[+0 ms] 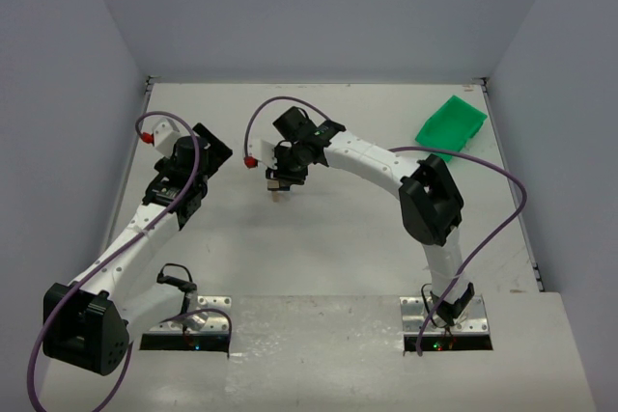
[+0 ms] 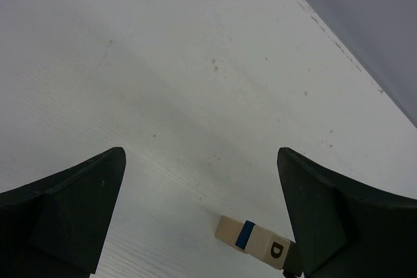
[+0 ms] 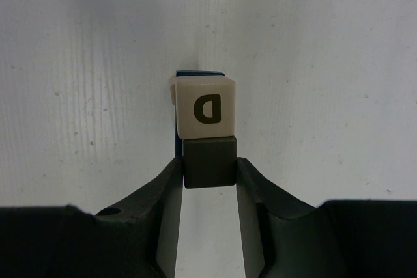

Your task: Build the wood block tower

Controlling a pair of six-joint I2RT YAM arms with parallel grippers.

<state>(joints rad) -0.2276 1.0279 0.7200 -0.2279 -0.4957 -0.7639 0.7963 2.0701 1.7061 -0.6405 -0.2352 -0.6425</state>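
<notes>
We see the right gripper [image 3: 208, 164] closed narrowly on a dark grey block [image 3: 208, 159], with one finger against each of its side faces. That block touches a tan block marked D [image 3: 207, 110], and a thin blue block [image 3: 199, 73] shows just beyond the tan one. Together these make the wood block tower [image 1: 277, 192], which stands on the white table [image 1: 338, 238] a little left of centre, directly under the right arm's wrist.

From the left wrist view we make out a plain tan piece at one end, then the blue layer, then the D block. The dark piece at the other end is mostly hidden behind a finger [image 2: 339, 219].

The left gripper [image 2: 201, 154] sits to the left of the tower with its jaws spread wide and nothing between them. The tower lies well clear of its fingertips, and they do not touch.

A green bin [image 1: 451, 125] lies at the far right corner, well apart from both grippers.
</notes>
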